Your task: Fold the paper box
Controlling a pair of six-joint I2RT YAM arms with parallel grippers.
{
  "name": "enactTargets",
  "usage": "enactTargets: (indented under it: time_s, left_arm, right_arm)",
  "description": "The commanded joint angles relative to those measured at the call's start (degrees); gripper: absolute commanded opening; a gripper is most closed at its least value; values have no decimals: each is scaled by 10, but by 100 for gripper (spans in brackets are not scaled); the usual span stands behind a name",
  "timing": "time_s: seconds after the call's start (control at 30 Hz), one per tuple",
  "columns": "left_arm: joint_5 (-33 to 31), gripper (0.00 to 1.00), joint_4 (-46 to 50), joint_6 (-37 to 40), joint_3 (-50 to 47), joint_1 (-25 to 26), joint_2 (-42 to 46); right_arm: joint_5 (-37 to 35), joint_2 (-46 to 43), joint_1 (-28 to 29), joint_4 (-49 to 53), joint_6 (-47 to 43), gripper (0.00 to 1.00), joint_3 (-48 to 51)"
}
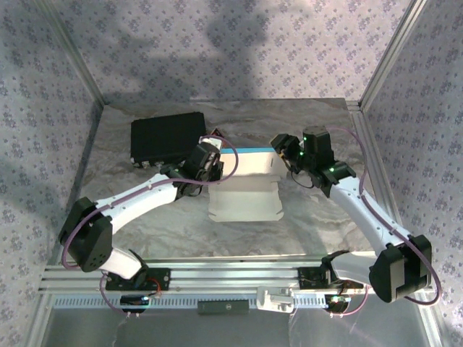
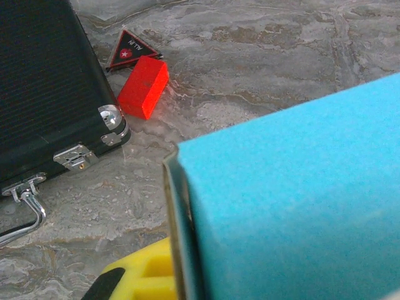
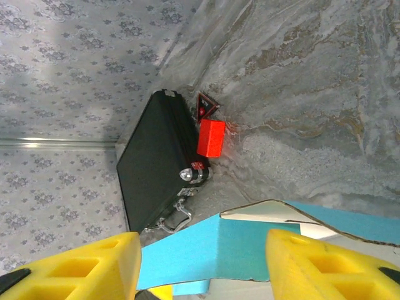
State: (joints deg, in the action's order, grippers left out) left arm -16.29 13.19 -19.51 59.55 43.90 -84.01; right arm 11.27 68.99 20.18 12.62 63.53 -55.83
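A red block (image 2: 144, 87) (beside a black case (image 2: 44, 94)) lies beyond the paper box (image 2: 300, 200).

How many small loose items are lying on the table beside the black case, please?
2: a red block by the black case's latched corner, and a black triangle with a red star next to it. Others could be hidden behind the case or the paper box.
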Motion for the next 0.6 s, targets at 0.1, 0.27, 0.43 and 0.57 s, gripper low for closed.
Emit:
enactTargets:
  time_s: [0.1,0.27,0.43,0.57]
  left_arm:
    - [-11,0,1,4,23,6,8]
    - [-15,0,0,5,24,11,4]
    - [-19,0,3,6,29,14,1]
    - [-22,0,-1,6,29,17,0]
  right_arm:
    - [5,16,8,-13,-1,55,2]
    - [12,27,19,-35,24,54,0]
    - [13,32,28,-48,37,52,0]
    - [9,38,32,-51,43,46,-1]
